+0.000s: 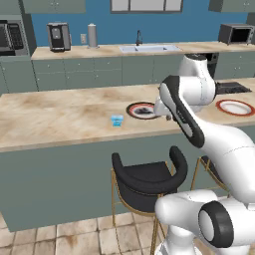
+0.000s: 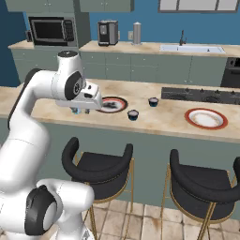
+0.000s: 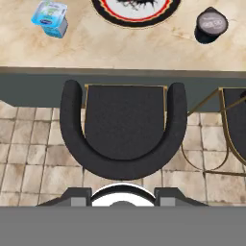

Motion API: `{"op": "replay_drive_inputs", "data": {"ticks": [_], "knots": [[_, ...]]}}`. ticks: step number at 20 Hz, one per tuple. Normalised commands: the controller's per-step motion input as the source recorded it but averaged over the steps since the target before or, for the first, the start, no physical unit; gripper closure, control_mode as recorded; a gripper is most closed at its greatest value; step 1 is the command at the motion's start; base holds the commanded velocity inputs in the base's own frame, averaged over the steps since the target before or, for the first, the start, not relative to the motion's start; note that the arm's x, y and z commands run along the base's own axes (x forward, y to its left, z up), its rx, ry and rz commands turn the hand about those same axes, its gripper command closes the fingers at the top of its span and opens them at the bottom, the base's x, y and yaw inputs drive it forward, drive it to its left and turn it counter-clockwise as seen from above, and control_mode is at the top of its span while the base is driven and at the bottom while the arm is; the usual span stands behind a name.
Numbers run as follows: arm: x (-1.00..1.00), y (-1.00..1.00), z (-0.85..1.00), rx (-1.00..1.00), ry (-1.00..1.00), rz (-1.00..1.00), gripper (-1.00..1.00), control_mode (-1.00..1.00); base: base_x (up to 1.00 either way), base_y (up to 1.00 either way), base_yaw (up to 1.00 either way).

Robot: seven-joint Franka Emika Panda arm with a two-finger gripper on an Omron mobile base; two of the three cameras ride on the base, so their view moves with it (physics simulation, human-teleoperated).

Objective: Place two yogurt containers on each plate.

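Black curved-back bar stool [image 3: 123, 129] dead centre under the hand, seat up, gold legs splayed over tan floor tiles [image 3: 29, 153]. Second black stool [image 3: 236, 115] just clipping in at three o'clock. Gripper [image 3: 123, 198] at six o'clock, open, hanging over the stool short of the counter edge, gripping nothing.

Beyond the stool, beige marbled island counter [image 3: 120, 48] running across the top. At eleven o'clock, light blue squat yogurt cup [image 3: 50, 18], alone on bare counter. At twelve o'clock, round red-ringed plate with dark outer edge [image 3: 136, 22], cut off by the frame, dark marks on its pale middle, too blurred to call. At one o'clock, dark navy yogurt cup with paler top [image 3: 210, 24], upright, on the counter, apart from that plate.

Over in the right base view: another dark navy cup [image 2: 153, 101] at three o'clock from the dark-edged plate, near it, also on bare counter. Well apart, farther along at three o'clock, white round plate with red rim [image 2: 190, 117].
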Motion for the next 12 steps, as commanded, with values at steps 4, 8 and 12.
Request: {"op": "replay_drive_inputs", "data": {"ticks": [4,8,12], "knots": [[-0.18,0.00,0.00,0.00,-0.01,0.01,-1.00,-1.00,0.00,0.00,0.00],[0.50,0.46,-0.04,-0.07,0.02,0.00,-1.00,-1.00,0.00,0.00,0.00],[0.88,0.72,-0.17,-0.09,0.09,0.00,-1.00,-1.00,0.00,0.00,0.00]]}}
